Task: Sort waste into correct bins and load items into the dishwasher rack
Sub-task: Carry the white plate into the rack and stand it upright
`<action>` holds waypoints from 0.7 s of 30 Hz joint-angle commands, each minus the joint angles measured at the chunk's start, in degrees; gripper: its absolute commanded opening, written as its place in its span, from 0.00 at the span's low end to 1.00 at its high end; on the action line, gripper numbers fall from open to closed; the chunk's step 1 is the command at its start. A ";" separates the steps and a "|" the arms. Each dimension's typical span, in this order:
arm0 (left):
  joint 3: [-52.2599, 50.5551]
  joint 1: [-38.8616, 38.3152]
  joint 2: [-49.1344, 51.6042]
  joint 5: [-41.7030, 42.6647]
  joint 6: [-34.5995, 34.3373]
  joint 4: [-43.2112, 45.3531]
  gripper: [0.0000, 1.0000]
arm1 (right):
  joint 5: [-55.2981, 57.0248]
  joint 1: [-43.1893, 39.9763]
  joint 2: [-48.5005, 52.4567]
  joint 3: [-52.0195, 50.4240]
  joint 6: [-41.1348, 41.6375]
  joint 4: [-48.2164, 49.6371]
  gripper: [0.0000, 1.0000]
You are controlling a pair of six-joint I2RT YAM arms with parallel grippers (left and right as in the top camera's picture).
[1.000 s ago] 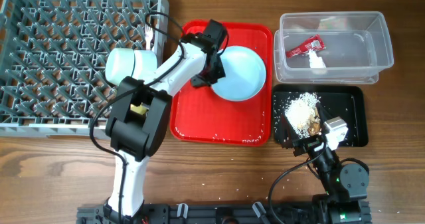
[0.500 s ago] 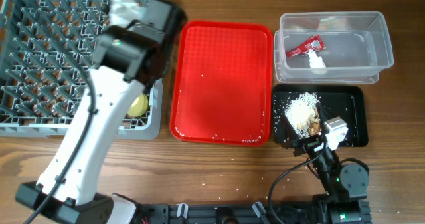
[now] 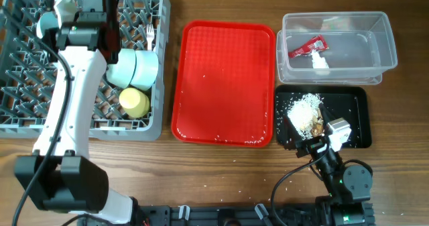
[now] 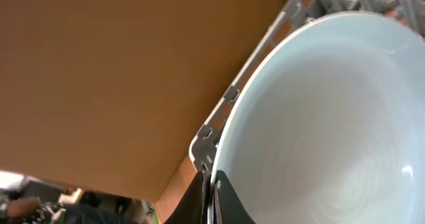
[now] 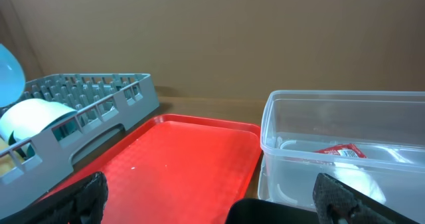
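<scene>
My left gripper (image 3: 107, 23) hangs over the grey-blue dishwasher rack (image 3: 27, 119), shut on the rim of the pale blue plate (image 4: 319, 117). The plate stands on edge and fills the left wrist view, the two fingers (image 4: 229, 201) pinching its rim. Two pale blue-green bowls (image 3: 134, 66), a yellow cup (image 3: 134, 103) and a white fork (image 3: 149, 31) lie in the rack. The clear tub (image 3: 387, 48) holds the red sachet (image 3: 307, 47) and white paper (image 3: 320, 62). Food scraps (image 3: 303, 112) lie in the black tray (image 3: 355, 112), where my right gripper (image 3: 314, 129) stands open.
The red serving tray (image 3: 224, 85) lies between rack and bins, with only small crumbs on it. In the right wrist view the tub (image 5: 345, 117) is close on the right and the rack's wall (image 5: 99, 94) on the left.
My left arm has lifted the plate off the red tray and swung it left over the rack. The right arm has not moved.
</scene>
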 commanded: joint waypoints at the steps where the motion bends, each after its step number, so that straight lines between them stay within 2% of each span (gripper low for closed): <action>1: -0.17 0.31 2.23 2.73 18.27 5.79 0.04 | 0.15 -0.13 -0.42 -0.15 -0.35 0.24 1.00; 5: -0.17 1.18 2.54 5.64 19.52 5.51 0.04 | 0.15 -0.13 -0.42 -0.15 -0.37 0.24 1.00; 12: -0.20 4.17 2.54 17.84 31.06 5.49 0.04 | 0.15 -0.13 -0.42 -0.15 -0.37 0.24 1.00; 16: -0.17 6.49 2.54 18.60 32.11 7.54 0.04 | 0.15 -0.13 -0.42 -0.15 -0.37 0.24 0.99; 18: -0.17 7.63 2.54 20.98 36.04 7.72 0.04 | 0.15 -0.13 -0.42 -0.15 -0.39 0.24 1.00; 21: -0.17 7.80 2.36 19.98 36.44 10.27 0.04 | 0.15 -0.13 -0.42 -0.15 -0.39 0.24 1.00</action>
